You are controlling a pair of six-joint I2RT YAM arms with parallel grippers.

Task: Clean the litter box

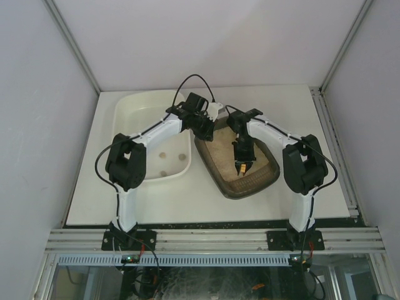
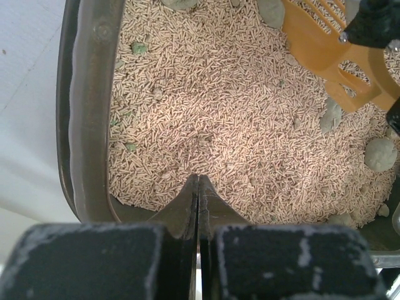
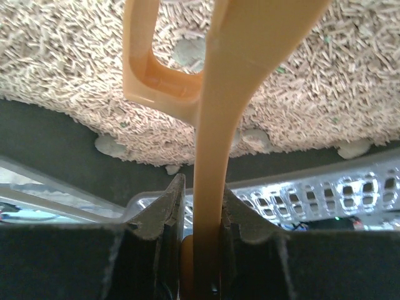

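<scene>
The litter box (image 1: 247,194) is a dark brown tray of beige pellet litter (image 2: 237,112), right of centre on the table. Grey-green clumps (image 2: 380,154) lie in the litter, and more clumps (image 3: 112,147) sit along its edge by the dark wall. My right gripper (image 1: 241,161) hangs over the litter, shut on the handle of an orange slotted scoop (image 3: 209,187); the scoop's head (image 2: 325,44) rests low over the pellets. My left gripper (image 2: 198,187) is shut at the box's far-left corner (image 1: 206,132), with nothing visible between its fingers and its tips by the inner wall.
A larger white tub (image 1: 128,109) stands left of the litter box, a narrow gap between them, with a few clumps (image 1: 164,154) on its floor. The left arm reaches across the tub. A white perforated rail (image 3: 350,187) runs along the table's near edge.
</scene>
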